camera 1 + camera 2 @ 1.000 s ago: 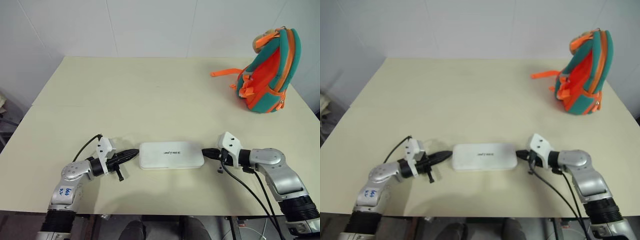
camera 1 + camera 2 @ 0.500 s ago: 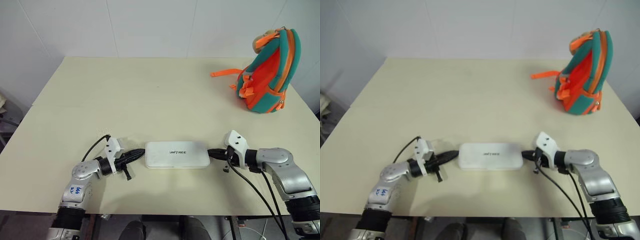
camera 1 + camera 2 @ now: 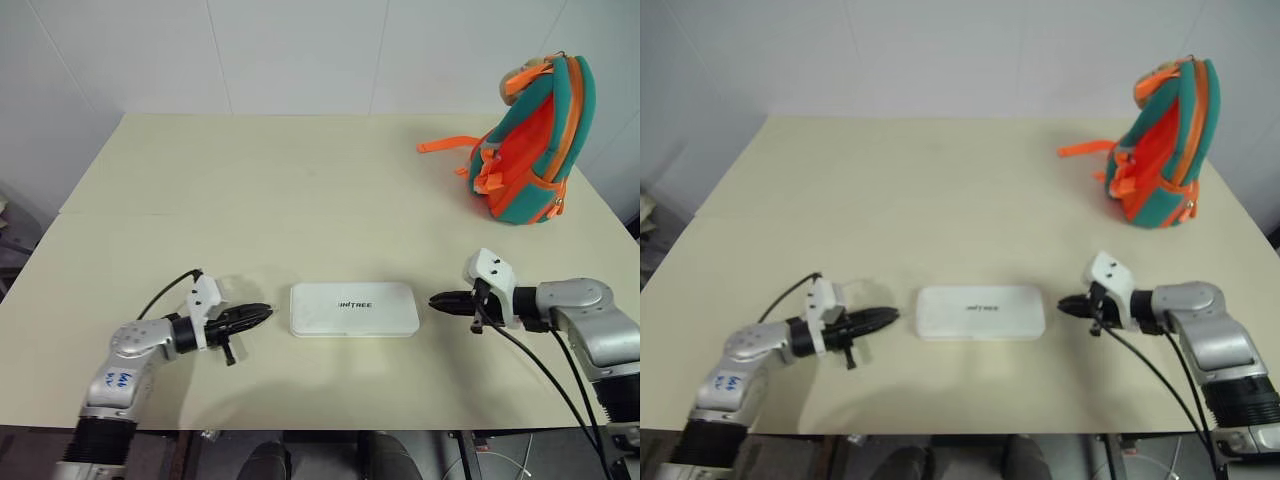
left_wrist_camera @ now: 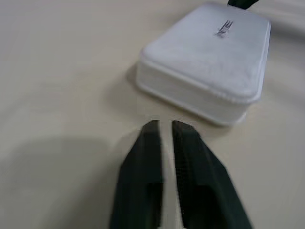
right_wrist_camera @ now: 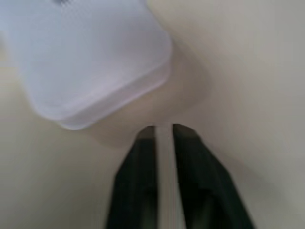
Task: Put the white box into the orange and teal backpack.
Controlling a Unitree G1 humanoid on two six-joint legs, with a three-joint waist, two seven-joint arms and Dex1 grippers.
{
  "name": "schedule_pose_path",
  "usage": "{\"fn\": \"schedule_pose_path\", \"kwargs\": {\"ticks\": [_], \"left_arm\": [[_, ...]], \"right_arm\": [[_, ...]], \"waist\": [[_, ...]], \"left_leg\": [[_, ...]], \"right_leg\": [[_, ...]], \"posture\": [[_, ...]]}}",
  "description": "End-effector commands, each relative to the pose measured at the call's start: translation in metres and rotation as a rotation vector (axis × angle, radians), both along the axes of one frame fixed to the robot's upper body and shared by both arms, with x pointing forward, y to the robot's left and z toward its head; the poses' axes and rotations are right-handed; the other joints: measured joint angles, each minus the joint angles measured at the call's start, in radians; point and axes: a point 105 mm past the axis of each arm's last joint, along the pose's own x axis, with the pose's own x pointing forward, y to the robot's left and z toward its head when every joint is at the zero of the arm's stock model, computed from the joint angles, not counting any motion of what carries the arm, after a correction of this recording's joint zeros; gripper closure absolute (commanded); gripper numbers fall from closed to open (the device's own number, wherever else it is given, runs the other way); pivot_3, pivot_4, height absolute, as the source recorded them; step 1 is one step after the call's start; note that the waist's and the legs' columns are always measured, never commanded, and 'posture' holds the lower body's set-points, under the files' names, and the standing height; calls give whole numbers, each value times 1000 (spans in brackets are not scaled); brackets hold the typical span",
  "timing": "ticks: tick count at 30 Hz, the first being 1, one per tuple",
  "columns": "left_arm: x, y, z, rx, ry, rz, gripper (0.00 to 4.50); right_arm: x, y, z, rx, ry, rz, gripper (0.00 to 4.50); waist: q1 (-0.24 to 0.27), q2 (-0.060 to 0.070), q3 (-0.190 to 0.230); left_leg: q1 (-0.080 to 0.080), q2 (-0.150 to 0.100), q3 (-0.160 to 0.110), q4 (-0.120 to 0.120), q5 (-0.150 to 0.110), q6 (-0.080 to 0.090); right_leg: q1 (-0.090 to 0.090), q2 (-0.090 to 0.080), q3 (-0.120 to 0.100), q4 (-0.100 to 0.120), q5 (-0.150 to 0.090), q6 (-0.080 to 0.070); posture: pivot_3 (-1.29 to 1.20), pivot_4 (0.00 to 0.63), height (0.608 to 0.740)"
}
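Box (image 3: pixel 354 308): flat near table (image 3: pixel 250 190) front edge, flanked by left gripper (image 3: pixel 262 313) and right gripper (image 3: pixel 437 299), both slightly parted, empty, poised for end-on pickup; backpack (image 3: pixel 532 140) upright, far right corner.

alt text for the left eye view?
A white box lies flat near the front of a beige table, between the left gripper and right gripper, neither touching it. An orange and teal backpack stands far right.

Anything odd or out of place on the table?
Nothing stands out. The flat glossy white plastic box lies level near the table's front edge; the teal and orange fabric backpack stands upright at the far right corner.
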Motion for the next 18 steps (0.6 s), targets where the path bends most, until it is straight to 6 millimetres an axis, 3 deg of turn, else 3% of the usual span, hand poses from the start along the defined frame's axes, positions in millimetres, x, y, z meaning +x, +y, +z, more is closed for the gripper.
{"fn": "schedule_pose_path", "kwargs": {"ticks": [1, 7, 9, 18], "left_arm": [[1, 1, 18, -62, 48, -34, 2677], [1, -5, 16, -66, 275, -102, 739], [3, -9, 16, -71, 321, -102, 109], [11, -30, 5, -96, 562, -16, 25]], "right_arm": [[0, 3, 24, 57, 33, 8, 2115], [1, 10, 35, 153, 223, -91, 55], [2, 11, 36, 166, 261, -128, 0], [-9, 15, 24, 109, 373, -167, 0]], "waist": [[0, 0, 0], [1, 0, 0], [2, 0, 0], [2, 0, 0]], "left_leg": [[0, 0, 0, 0, 0, 0], [0, 0, 0, -1, 0, 0], [-1, 0, 0, -1, 0, 0], [-3, 0, 0, -1, -1, 1]], "right_leg": [[0, 0, 0, 0, 0, 0], [-1, 0, 0, 0, 0, 0], [-1, 0, 0, 0, 0, 0], [-2, 0, 0, 1, 0, 0]], "posture": [[0, 150, 740], [0, 150, 740], [0, 150, 740], [0, 150, 740]]}}
